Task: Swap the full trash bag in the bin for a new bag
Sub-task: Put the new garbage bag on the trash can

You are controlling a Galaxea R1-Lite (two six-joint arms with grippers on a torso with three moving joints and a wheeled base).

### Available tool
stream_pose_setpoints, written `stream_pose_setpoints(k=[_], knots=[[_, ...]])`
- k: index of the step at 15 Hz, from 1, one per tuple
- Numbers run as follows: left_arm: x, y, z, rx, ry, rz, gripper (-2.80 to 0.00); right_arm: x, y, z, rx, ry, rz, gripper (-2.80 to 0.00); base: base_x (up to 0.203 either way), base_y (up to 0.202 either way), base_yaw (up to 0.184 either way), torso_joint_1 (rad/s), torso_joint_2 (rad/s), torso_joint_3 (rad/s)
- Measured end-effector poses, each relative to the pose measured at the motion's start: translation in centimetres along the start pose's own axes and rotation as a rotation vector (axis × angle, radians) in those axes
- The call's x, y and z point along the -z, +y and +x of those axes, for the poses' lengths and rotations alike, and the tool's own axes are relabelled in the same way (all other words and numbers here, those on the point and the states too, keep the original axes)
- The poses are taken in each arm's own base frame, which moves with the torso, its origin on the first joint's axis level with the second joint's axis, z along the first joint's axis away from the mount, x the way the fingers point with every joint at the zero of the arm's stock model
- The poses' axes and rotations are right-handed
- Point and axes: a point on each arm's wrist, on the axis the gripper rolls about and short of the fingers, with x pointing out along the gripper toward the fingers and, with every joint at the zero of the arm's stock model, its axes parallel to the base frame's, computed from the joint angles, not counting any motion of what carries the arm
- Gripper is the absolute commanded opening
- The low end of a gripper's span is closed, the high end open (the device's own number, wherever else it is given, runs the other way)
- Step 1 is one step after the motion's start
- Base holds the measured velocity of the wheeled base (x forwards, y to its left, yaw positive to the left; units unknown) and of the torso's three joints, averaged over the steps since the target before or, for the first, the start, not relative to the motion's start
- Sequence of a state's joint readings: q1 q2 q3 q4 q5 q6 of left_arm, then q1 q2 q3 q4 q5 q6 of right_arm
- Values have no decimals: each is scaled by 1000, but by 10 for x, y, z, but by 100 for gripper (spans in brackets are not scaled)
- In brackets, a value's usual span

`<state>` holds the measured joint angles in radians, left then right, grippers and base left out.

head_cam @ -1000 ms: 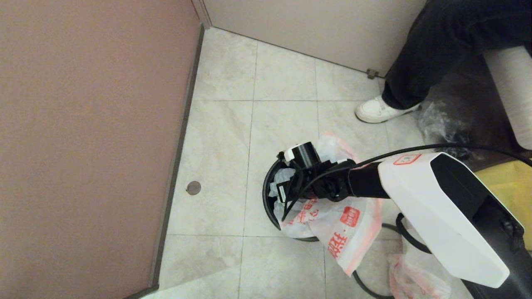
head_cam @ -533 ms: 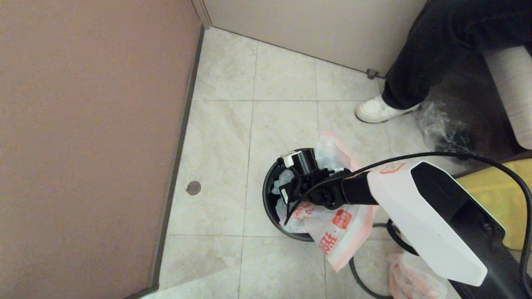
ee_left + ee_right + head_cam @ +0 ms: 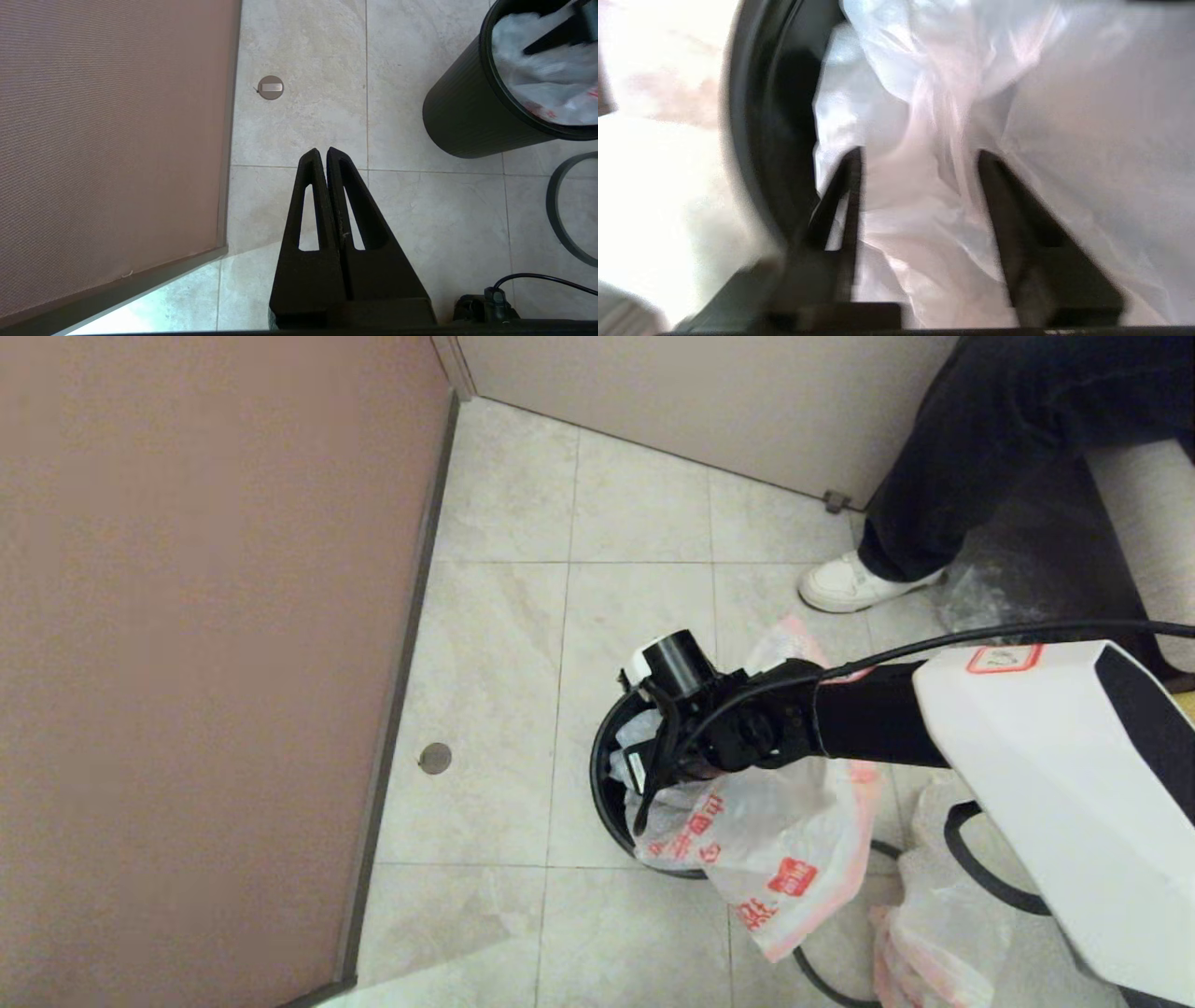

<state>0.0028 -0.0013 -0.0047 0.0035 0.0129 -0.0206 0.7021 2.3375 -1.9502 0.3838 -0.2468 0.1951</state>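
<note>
The black bin (image 3: 605,793) (image 3: 467,121) stands on the tiled floor. The new bag (image 3: 775,840) (image 3: 537,79), thin and white with red characters and an orange-red hem, is partly tucked inside it and hangs over its right side. My right gripper (image 3: 920,156) reaches down into the bin, open, with loose bag film (image 3: 924,214) lying between its fingers. The grey rim ring (image 3: 560,210) lies on the floor beside the bin. The full trash bag (image 3: 920,952) sits at the lower right, partly behind my right arm. My left gripper (image 3: 322,151) hovers shut and empty over the floor, left of the bin.
A pink wall (image 3: 187,663) runs along the left and a partition (image 3: 700,392) at the back. A floor drain (image 3: 434,758) lies left of the bin. A person's leg and white shoe (image 3: 845,583) stand at the back right, by a clear glossy bag (image 3: 980,602).
My right arm dipped toward the bin, then rose. The draped part of the new bag spread wider and hangs lower on the bin's right side.
</note>
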Motion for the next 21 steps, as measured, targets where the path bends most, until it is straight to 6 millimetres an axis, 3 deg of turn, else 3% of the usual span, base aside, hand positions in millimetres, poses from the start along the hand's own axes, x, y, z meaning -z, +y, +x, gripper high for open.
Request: stream_pose_setpoints(k=[6,9,10,12,15,21], knots=[[0,0,0,0,0,0,-280,-15,11,-100,-107,8,62,0,0,0,0,0,0,0],[0,0,0,0,0,0,-280,-13,11,-120,-84,8,79,0,0,0,0,0,0,0],[0,0,0,0,0,0,-280,-14,11,-131,-91,-5,101,-280,0,0,0,0,0,0],[0,0,0,0,0,0,-280,-10,3,-159,-91,-2,136,-280,0,0,0,0,0,0],[0,0,0,-1,0,0,-280,16,-24,-199,-45,46,151,-280,0,0,0,0,0,0],[0,0,0,0,0,0,-280,123,-119,-295,138,173,236,-280,0,0,0,0,0,0]])
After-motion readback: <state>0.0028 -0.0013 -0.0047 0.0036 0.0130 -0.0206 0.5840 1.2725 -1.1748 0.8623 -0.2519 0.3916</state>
